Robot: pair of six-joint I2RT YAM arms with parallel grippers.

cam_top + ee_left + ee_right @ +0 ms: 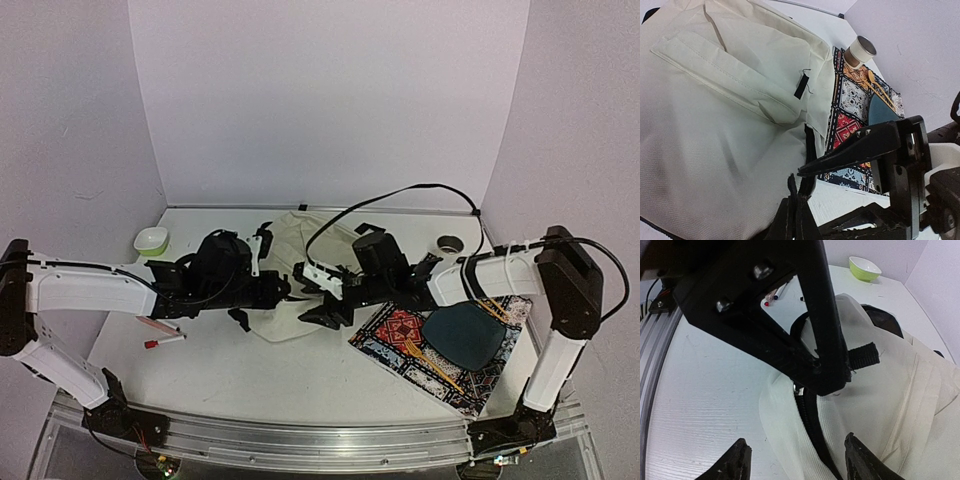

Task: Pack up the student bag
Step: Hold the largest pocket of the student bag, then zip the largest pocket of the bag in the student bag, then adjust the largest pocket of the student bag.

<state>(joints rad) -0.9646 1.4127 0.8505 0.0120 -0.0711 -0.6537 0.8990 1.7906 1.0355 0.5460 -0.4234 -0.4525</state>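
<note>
The student bag (pixel 288 238) is a cream fabric backpack lying flat at the table's middle; it fills the left wrist view (pixel 715 110). A black zipper (pixel 814 426) runs along its near edge. My left gripper (pixel 281 291) is shut on that zipper at the bag's front edge, seen low in its own view (pixel 794 212) and from the right wrist view (pixel 827 372). My right gripper (pixel 322 303) is open and empty. It hangs just above the zipper, right of the left gripper, with its fingertips (pixel 740 460) either side of the zipper line.
A patterned placemat (pixel 398 330) lies right of the bag with a dark plate (pixel 462 335) and a yellow fork (pixel 425 358) on it. A cup (pixel 450 244) stands at the back right. A green bowl (pixel 151 240) and a red-tipped pen (pixel 162 341) are at the left.
</note>
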